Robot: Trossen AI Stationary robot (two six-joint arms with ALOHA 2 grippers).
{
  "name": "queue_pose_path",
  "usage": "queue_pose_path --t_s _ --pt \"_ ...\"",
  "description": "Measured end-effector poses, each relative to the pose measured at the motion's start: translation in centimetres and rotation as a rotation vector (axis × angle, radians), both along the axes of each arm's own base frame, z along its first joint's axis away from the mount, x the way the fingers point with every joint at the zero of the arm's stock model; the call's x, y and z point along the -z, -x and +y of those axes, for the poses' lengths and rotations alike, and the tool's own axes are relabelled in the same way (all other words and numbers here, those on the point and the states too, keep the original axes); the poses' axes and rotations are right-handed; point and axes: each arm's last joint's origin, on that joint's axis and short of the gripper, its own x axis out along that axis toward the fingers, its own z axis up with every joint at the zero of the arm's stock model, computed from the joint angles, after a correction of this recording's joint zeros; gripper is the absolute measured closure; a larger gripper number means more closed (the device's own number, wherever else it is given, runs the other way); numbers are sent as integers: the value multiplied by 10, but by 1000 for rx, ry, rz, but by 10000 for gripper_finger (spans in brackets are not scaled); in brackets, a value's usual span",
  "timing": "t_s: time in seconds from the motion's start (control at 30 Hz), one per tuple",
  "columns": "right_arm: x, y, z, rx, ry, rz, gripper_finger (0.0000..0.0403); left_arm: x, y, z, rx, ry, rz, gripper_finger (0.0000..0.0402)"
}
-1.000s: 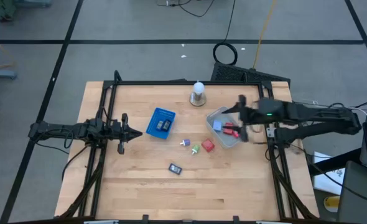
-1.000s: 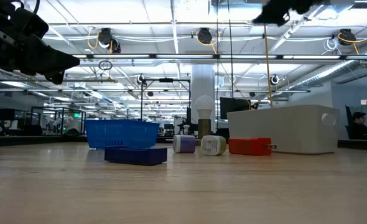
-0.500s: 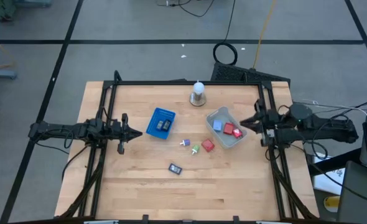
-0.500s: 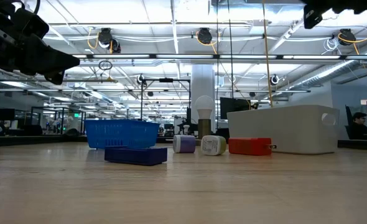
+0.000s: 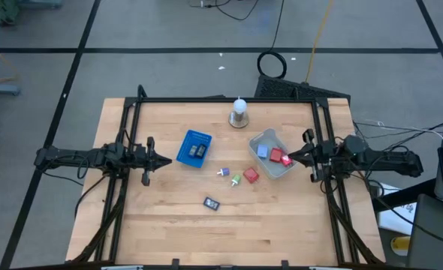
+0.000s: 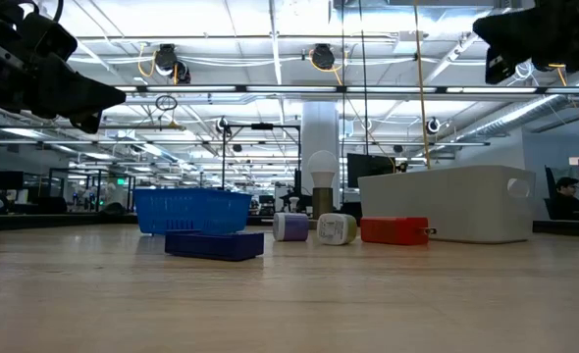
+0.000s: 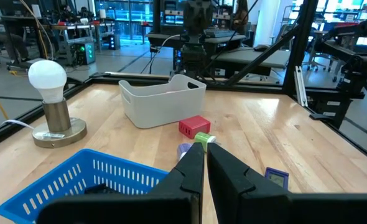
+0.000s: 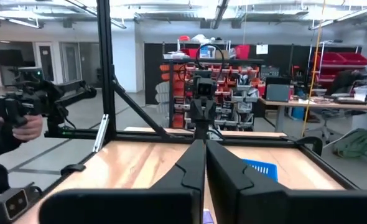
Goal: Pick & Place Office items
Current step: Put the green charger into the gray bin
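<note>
My right gripper (image 5: 290,156) hangs just off the outer side of the grey tray (image 5: 269,138), above the table edge, fingers (image 8: 224,171) pressed together, holding nothing. My left gripper (image 5: 167,160) waits on the far side of the blue basket (image 5: 194,147) from the tray, also off the wood, fingers (image 7: 227,171) pressed flat together, empty.

Landmark = grey tray. Inside it: a red block (image 5: 275,156) and a blue block (image 5: 262,151), side by side, with a second red piece (image 5: 285,160) touching the first. Just outside the tray, on its basket side, another red block (image 5: 251,175) lies on the table (image 5: 281,225). Beside that, a bit farther from the tray, a small green piece (image 5: 236,180), then a purple-white bit (image 5: 223,172). Well away from the tray, toward the near table edge, a dark rectangular piece (image 5: 211,202) lies alone. The blue basket sits further out than the purple-white bit and holds two dark pieces (image 5: 197,150). A white bulb on a round base (image 5: 239,114) stands just behind the tray, toward the table's back edge.

Low view: tray reads as a white box (image 6: 447,204), red block (image 6: 394,230) in front of it, green (image 6: 336,228) and purple-white (image 6: 291,227) bits next along, dark piece (image 6: 214,244) nearest camera.

Right wrist view: a person's hand (image 8: 28,127) holds a dark device out beyond the table.
</note>
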Motion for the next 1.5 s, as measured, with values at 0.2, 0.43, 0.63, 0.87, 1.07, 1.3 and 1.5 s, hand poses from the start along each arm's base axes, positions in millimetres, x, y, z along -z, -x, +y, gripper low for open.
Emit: queue_pose_path --t_s 0.2,0.43,0.63,0.87,1.07,1.3,1.5 --pt "19 -3 -2 79 5 -23 400 0 0 0 0 15 0 380" --pt "27 -5 -5 154 2 22 399 0 0 0 -1 26 4 380" --pt "31 -5 -2 80 7 60 399 0 0 0 -1 22 5 380" --pt "32 -6 -2 78 11 67 399 1 0 0 0 -1 5 380" --pt "40 -7 -3 81 12 81 399 1 0 0 0 -4 5 380" --pt "37 -7 -3 84 17 3 399 1 0 0 1 1 6 380" --pt "38 -7 -3 84 17 4 399 1 0 0 1 -4 6 380"
